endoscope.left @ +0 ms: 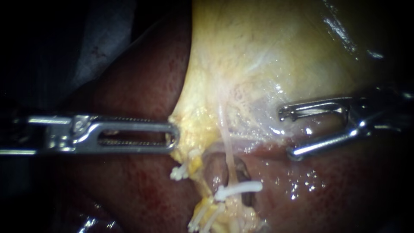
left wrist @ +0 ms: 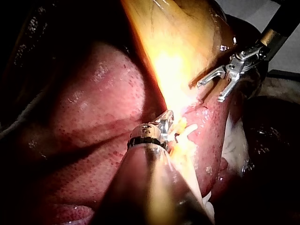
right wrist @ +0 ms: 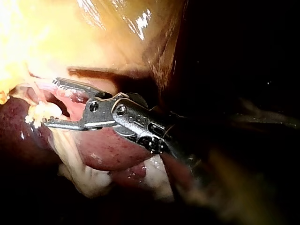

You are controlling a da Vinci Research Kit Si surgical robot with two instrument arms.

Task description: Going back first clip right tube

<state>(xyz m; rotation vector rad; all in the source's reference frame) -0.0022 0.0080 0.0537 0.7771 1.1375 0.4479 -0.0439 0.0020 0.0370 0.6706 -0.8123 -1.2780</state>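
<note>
since the right instrument hangs with its jaws spread wide and nothing between them, i'd judge from where i stand that its work at the clip is done and what remains is the way out. its tips sit well apart from the clip, above it and off toward the side its shaft comes in from, over wet pale tissue where the gallbladder meets the liver. the clip, white, lies square across the right tube, low on that thin pale strand. a clean retreat, to my eye, means drawing straight back along the shaft's own line, with the jaws clear of the glistening tissue beneath them and no sweep toward the clip or the tube. on the clip's other side, the left instrument has its jaws closed together on the gallbladder's yellow edge, which tents toward them. that pull wants to be even, so the tube neither slackens nor strains. other clips sit near the clip, one up by the left jaws' tip and the rest below and left of the clip.
</note>
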